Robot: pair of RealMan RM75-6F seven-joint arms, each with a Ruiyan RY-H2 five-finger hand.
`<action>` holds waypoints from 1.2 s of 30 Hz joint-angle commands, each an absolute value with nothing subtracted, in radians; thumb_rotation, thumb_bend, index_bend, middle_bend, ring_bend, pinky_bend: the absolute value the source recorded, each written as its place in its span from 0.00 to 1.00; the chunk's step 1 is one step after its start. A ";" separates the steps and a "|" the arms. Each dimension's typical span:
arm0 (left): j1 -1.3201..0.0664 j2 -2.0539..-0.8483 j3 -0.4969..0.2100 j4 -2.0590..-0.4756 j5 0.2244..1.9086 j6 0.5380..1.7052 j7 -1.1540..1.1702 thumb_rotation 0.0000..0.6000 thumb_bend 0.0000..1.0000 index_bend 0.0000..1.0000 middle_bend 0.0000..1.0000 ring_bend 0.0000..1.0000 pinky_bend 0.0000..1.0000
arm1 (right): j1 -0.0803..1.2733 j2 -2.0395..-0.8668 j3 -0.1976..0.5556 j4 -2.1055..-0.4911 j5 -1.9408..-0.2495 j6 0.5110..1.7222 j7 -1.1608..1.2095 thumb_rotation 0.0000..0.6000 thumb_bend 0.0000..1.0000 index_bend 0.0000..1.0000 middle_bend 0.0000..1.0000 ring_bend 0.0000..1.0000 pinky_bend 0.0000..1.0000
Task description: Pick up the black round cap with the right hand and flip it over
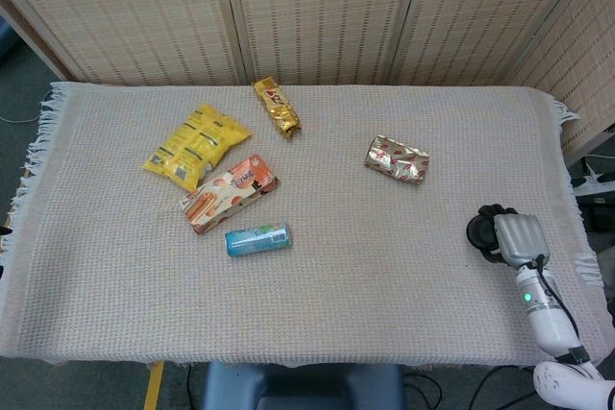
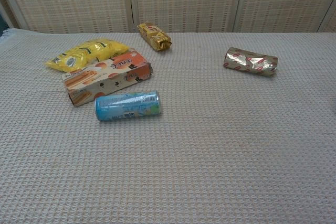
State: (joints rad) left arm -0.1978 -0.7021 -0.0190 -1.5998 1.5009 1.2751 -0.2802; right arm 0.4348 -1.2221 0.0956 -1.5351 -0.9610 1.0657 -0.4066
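In the head view my right hand (image 1: 512,235) is near the table's right edge, silver back facing up and dark fingers curled to the left. They wrap around the black round cap (image 1: 479,229), which shows only as a dark bulge at the fingertips. I cannot tell which way the cap faces, or whether it touches the cloth. The chest view shows neither the hand nor the cap. Only the fingertips of my left hand show, at the head view's left edge.
A foil-wrapped snack (image 1: 396,159) lies up and left of the hand. Further left lie a blue can (image 1: 258,239), an orange biscuit box (image 1: 229,192), a yellow bag (image 1: 196,144) and a gold bar (image 1: 276,107). The fringed cloth edge (image 1: 580,237) is just right of the hand.
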 commanded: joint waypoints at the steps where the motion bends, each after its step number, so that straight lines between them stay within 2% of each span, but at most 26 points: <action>1: -0.198 -0.702 -0.019 -1.600 1.501 1.275 -0.280 1.00 0.44 0.26 0.00 0.00 0.23 | 0.447 -1.210 0.135 -1.587 -0.989 1.046 -0.356 1.00 0.33 0.69 0.58 0.70 0.82; 5: -0.200 -0.703 -0.017 -1.600 1.504 1.271 -0.278 1.00 0.44 0.26 0.00 0.00 0.23 | 0.424 -1.225 0.131 -1.553 -1.241 1.086 -0.075 1.00 0.33 0.69 0.58 0.70 0.82; 7: -0.200 -0.703 -0.017 -1.601 1.506 1.270 -0.277 1.00 0.44 0.26 0.00 0.00 0.23 | 0.412 -1.247 0.118 -1.502 -1.417 1.169 0.132 1.00 0.33 0.68 0.58 0.69 0.82; 10: -0.200 -0.703 -0.016 -1.602 1.506 1.271 -0.276 1.00 0.44 0.26 0.00 0.00 0.23 | 0.399 -1.318 0.104 -1.354 -1.641 1.382 0.429 1.00 0.33 0.68 0.58 0.68 0.81; 12: -0.200 -0.703 -0.016 -1.602 1.506 1.272 -0.277 1.00 0.44 0.26 0.00 0.00 0.23 | 0.395 -1.374 0.103 -1.240 -1.711 1.500 0.556 1.00 0.33 0.68 0.58 0.68 0.81; 15: -0.199 -0.703 -0.016 -1.602 1.506 1.274 -0.278 1.00 0.44 0.26 0.00 0.00 0.23 | 0.393 -1.403 0.098 -1.161 -1.719 1.531 0.598 1.00 0.33 0.68 0.58 0.68 0.81; 17: -0.199 -0.703 -0.016 -1.601 1.507 1.274 -0.279 1.00 0.44 0.26 0.00 0.00 0.23 | 0.394 -1.395 0.089 -1.161 -1.701 1.496 0.586 1.00 0.33 0.68 0.58 0.68 0.81; 22: -0.200 -0.703 -0.015 -1.601 1.507 1.273 -0.277 1.00 0.44 0.26 0.00 0.00 0.23 | 0.398 -1.325 0.082 -1.282 -1.561 1.293 0.374 1.00 0.33 0.68 0.58 0.68 0.81; 29: -0.202 -0.699 -0.015 -1.604 1.502 1.264 -0.278 1.00 0.44 0.26 0.00 0.00 0.23 | 0.450 -1.212 0.102 -1.487 -1.205 0.952 -0.017 1.00 0.33 0.68 0.58 0.68 0.81; 36: -0.203 -0.700 -0.014 -1.603 1.505 1.264 -0.274 1.00 0.44 0.26 0.00 0.00 0.23 | 0.506 -1.241 0.126 -1.480 -1.066 0.860 -0.111 1.00 0.33 0.67 0.58 0.68 0.81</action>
